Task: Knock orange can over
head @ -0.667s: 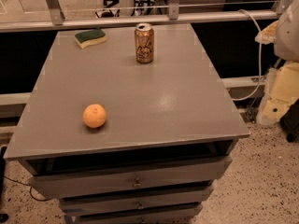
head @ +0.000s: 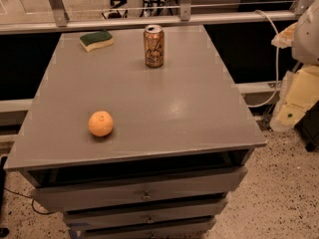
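The orange can stands upright at the back middle of the grey tabletop. It is coppery gold with dark script and a silver top. My gripper hangs at the far right of the view, off the table's right side. It is well to the right of the can and higher than it, touching nothing.
A round orange fruit lies at the front left of the tabletop. A green and yellow sponge lies at the back left. A metal rail runs behind the table. Drawers are below, and a white cable hangs at the right.
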Robot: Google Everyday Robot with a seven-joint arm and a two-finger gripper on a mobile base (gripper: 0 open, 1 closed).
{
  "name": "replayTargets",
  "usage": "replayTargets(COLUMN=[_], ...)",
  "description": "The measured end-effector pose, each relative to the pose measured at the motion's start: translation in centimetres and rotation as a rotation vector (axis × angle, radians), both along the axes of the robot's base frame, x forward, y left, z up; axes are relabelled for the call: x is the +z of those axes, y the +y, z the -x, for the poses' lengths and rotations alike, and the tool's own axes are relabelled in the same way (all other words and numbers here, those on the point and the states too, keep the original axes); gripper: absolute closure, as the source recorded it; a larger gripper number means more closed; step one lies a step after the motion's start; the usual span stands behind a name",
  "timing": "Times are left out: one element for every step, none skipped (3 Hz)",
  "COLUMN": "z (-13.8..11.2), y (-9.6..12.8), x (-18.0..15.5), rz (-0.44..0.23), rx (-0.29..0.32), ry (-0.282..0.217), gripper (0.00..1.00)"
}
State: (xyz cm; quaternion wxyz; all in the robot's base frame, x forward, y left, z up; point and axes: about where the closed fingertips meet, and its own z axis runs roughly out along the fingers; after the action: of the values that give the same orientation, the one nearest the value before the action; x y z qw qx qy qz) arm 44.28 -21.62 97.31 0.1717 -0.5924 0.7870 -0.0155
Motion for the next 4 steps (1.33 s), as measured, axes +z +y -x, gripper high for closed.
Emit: replayTargets(z=[-3.3,-8.5,-15.6,-21.6], y=[1.8,4.3,6.8,10.1], x=[-1.3,-2.5,-3.3,-3.6], rz=[-0.123,-0.24,-0.385,-0.529], rx=[0.004,0.023,0.012,0.009], ry=[-0.017,-0.062,-0.092,-0.123], gripper=[0.0,0.0,0.0,0.0])
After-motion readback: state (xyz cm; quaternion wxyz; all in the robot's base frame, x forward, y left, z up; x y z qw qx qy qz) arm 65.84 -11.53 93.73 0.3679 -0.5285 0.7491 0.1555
